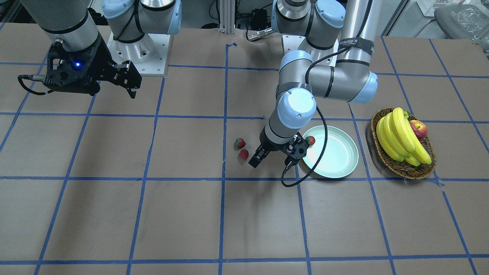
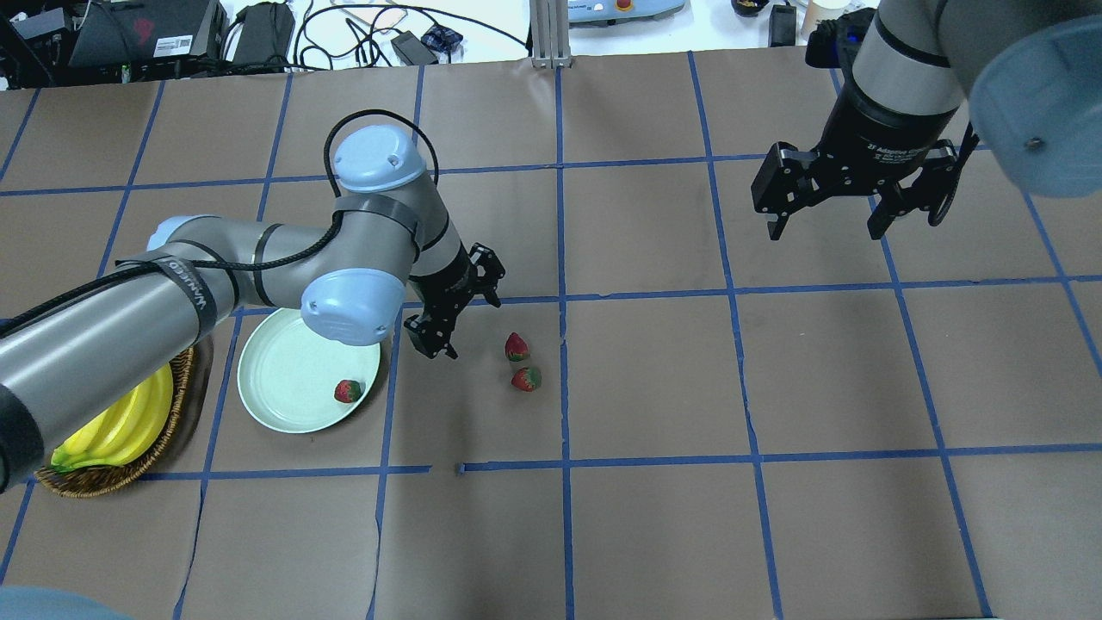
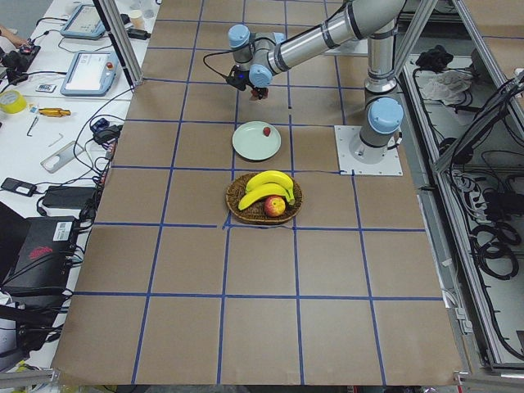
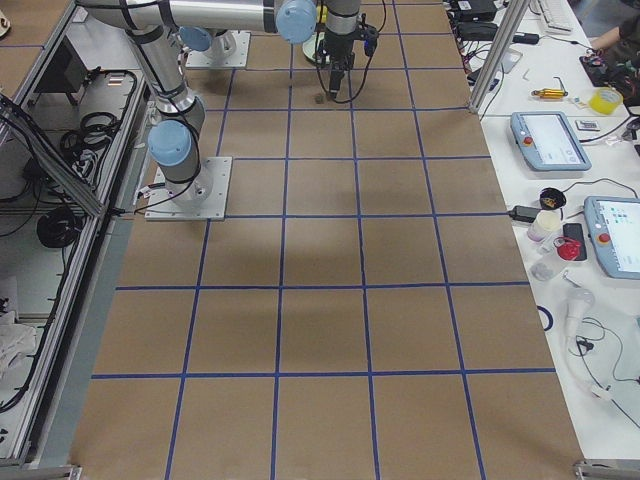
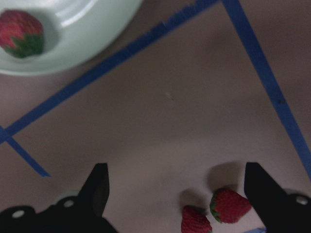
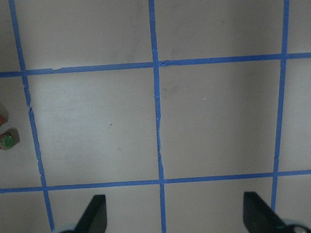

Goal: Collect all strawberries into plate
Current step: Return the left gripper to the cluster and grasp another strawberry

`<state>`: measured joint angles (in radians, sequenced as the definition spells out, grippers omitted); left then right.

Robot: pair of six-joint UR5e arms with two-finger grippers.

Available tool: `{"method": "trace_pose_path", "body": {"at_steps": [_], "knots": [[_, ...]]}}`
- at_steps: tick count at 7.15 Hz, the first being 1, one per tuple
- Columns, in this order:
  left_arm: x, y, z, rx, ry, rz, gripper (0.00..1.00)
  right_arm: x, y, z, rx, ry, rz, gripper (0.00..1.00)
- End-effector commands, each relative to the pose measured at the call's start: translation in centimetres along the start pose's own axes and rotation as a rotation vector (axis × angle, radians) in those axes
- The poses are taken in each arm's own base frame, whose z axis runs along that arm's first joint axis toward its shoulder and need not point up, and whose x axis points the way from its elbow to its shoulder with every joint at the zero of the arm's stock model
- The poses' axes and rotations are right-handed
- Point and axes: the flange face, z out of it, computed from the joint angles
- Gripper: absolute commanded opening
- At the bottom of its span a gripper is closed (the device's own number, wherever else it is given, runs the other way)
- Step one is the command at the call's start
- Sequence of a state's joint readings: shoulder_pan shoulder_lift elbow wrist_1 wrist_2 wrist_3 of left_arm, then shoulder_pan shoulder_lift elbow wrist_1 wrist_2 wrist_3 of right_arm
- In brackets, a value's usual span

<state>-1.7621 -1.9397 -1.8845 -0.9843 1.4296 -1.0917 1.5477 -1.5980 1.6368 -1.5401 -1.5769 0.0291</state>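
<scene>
The pale mint-green plate holds one strawberry near its rim. Two more strawberries lie side by side on the brown table to the right of the plate; they also show in the front view. My left gripper is open and empty, low over the table between the plate and the two loose berries. In the left wrist view its gripper has the pair near one finger. My right gripper is open, empty, far off.
An oval wicker basket with bananas and a red apple stands beside the plate, on the side away from the loose berries. Blue tape lines grid the brown table. The robot bases stand at the table's rear edge.
</scene>
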Motion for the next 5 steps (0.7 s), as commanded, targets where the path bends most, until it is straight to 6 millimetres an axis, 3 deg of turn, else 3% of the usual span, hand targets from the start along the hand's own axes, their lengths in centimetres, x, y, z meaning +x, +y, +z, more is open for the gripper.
{"method": "trace_pose_path", "body": {"at_steps": [1, 4, 5], "knots": [[1.73, 2.17, 3.9, 0.0, -0.012, 0.059, 1.0, 0.0, 0.02, -0.02, 0.0, 0.0, 0.0, 1.0], [1.93, 2.82, 3.78, 0.002, -0.021, 0.094, 0.97, 0.0, 0.02, -0.02, 0.0, 0.0, 0.0, 1.0], [1.76, 2.99, 3.97, -0.011, -0.041, 0.097, 0.74, 0.0, -0.04, 0.05, -0.001, 0.0, 0.0, 1.0]]}}
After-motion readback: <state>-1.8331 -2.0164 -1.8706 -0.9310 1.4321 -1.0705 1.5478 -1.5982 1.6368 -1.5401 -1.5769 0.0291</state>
